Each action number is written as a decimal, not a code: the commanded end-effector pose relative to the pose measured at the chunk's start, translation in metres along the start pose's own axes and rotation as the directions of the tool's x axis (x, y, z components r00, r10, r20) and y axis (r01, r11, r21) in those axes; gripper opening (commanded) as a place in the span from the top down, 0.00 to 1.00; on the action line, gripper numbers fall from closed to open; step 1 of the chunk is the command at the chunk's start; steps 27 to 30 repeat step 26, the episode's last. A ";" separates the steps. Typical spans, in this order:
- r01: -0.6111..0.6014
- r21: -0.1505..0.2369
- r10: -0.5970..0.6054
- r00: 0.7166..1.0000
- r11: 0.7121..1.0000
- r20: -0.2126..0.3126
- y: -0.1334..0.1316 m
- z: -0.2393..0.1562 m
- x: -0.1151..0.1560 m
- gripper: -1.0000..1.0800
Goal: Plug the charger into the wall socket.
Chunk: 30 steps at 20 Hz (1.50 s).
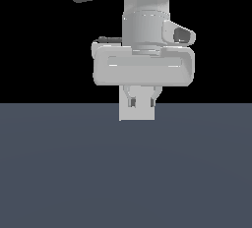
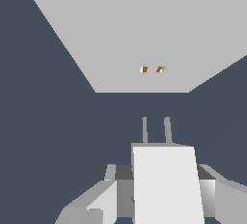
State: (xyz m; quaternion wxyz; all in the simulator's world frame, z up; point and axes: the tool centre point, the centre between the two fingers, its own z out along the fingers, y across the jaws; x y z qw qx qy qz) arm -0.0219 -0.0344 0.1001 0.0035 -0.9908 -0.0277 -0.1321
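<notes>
1. The charger (image 1: 137,110) sits in the centre of the exterior view, a small piece between the fingertips, hardly told apart from the pale socket plate behind it. In the wrist view it fills the lower middle of the frame, with its two thin prongs (image 2: 156,130) pointing away from the camera.
2. The gripper (image 1: 141,102) is clamped on the charger: in the exterior view its two fingers (image 1: 132,100) show in front of the pale plate, with the small charger held between them, and in the wrist view the finger bodies flank it at lower left and lower right. Picking up therefore looks done.
3. The wall socket (image 2: 120,35) takes the upper half of the wrist view, a large light-grey plate with two small orange holes (image 2: 151,69) a little right of its middle. In the exterior view it is the pale block behind the fingers.
4. A band of dark tabletop shows between the prong tips and the plate's near edge, so the prongs are near the socket but apart from it; nothing is inserted.
5. Left to right, the prongs line up roughly with the two holes, so alignment seems largely settled.
6. What remains, by my judgement, is the final advance to seat the prongs in the holes, then letting go.
</notes>
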 end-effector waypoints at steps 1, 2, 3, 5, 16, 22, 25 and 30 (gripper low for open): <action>0.000 0.000 0.000 1.000 1.000 0.000 0.000 0.000 0.000 1.00; 0.000 0.000 0.000 1.000 1.000 0.000 0.000 0.000 0.000 1.00; 0.000 0.000 0.000 1.000 1.000 0.000 0.000 0.000 0.001 1.00; 0.000 0.000 0.000 1.000 1.000 0.000 0.000 0.001 0.003 1.00; 0.000 0.000 0.000 1.000 1.000 0.000 0.000 0.010 0.037 1.00; 0.000 0.000 0.000 1.000 1.000 0.000 0.000 0.013 0.048 1.00; 0.000 0.000 0.000 1.000 1.000 0.000 0.000 0.013 0.049 1.00; 0.000 0.000 0.000 1.000 1.000 0.000 0.000 0.013 0.049 1.00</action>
